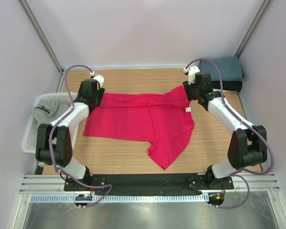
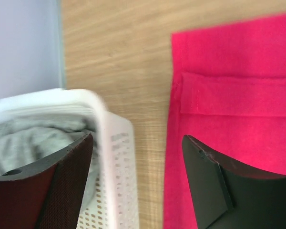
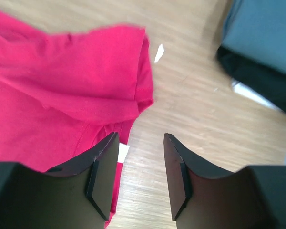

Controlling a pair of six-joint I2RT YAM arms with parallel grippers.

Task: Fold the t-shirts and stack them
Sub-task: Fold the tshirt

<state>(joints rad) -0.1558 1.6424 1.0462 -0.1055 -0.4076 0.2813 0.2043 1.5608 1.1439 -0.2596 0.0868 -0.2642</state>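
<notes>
Top external shows the crimson t-shirt point(image 1: 138, 119) spread on the table point(image 1: 119, 160), rumpled near-right; left gripper point(image 1: 97, 99) gapes wide, right gripper point(image 1: 190, 93) half-open, both empty at its far corners. I'd pinch both corners evenly before folding

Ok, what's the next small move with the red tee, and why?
Probably bring the right pincer down to the far edge of the red tee, near its right corner, to grip it. Both it and the left pincer stand open and empty at the tee's far corners; the tee lies spread but lopsided.
</notes>
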